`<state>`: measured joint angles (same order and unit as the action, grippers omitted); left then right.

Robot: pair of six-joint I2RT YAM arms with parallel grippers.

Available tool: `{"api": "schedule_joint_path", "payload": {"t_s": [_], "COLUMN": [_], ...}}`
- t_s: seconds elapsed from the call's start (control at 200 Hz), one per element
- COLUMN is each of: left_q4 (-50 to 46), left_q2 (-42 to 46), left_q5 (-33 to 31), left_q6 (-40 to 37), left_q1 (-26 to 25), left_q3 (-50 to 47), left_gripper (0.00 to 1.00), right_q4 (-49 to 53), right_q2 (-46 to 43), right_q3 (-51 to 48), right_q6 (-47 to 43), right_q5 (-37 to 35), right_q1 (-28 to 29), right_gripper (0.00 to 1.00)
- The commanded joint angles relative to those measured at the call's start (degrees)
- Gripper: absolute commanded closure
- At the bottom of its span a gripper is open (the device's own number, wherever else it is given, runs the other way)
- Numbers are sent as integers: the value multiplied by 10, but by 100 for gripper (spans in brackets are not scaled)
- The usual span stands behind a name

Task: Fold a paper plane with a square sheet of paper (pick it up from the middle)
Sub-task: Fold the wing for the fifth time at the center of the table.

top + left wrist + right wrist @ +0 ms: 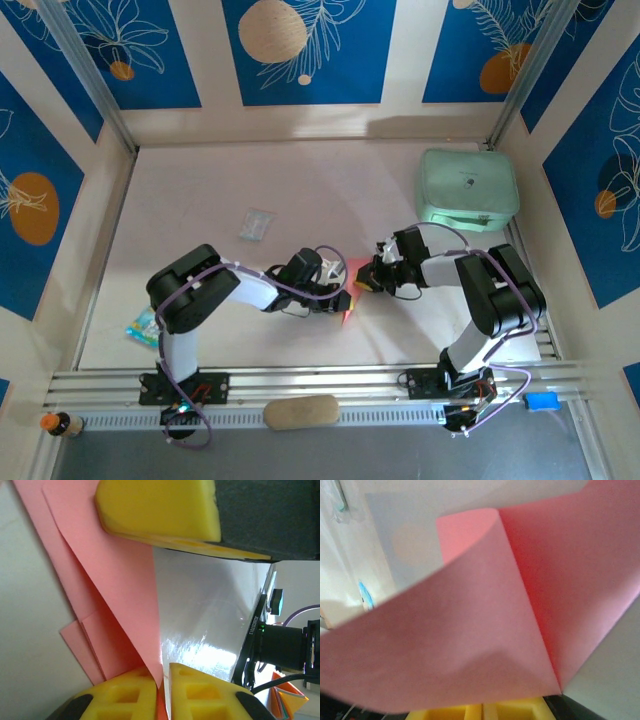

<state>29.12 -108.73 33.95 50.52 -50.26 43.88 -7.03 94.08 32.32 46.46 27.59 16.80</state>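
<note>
The left arm point(190, 295) rises from its base, bends at a raised elbow and runs its forearm low over the table point(200, 190) toward the middle, ending in the left pincer point(340, 298). Right at its tips stands the square sheet of paper point(356, 270), partly folded and lifted off the table. The right arm point(500, 290) mirrors that pose, elbow up and forearm reaching inward. The right pincer point(368, 284) meets the left one tip to tip, with the paper between them.

From above, the jaws are too small to read. The left wrist view shows the left pincer's two yellow fingers point(205, 695) pressed nearly together. A corner of the pink sheet runs down into the slit between them, so they pinch the paper. Past those tips the sheet spreads in overlapping layers with a diagonal edge, and one of the right pincer's yellow fingers point(160, 510) lies on its far end.

The right wrist view shows the right pincer's fingers point(450, 713) pressed together on the sheet. The sheet rises from them and curls over loosely, with one sharp crease on the right.

The overhead view adds the surroundings. A small clear packet point(256, 224) lies well beyond the left pincer. A mint-green case point(467, 188) sits beyond the right pincer and to its right. A tan pad point(300, 411) lies behind both pincers, between the arm bases.
</note>
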Motion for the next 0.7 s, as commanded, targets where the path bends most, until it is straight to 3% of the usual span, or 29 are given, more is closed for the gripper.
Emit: {"api": "schedule_joint_path", "payload": {"t_s": [0.0,0.345,0.51,0.695], "left_q4": [-52,-42,-45,-48], "left_q2": [2,19,17,20], "left_q5": [0,50,63,66], "left_q6": [-16,-18,-20,-24], "left_q1": [3,0,-3,-5], "left_q3": [-13,-31,-34,-45], "left_gripper": [86,97,89,100], "right_q4": [46,55,59,61], "right_q2": [19,19,21,22], "right_q3": [1,2,5,4], "right_q6": [-10,-9,-9,-8], "right_q5": [-44,-48,-50,-54], "right_q1": [-4,-4,-4,-4], "right_gripper": [94,94,94,94]}}
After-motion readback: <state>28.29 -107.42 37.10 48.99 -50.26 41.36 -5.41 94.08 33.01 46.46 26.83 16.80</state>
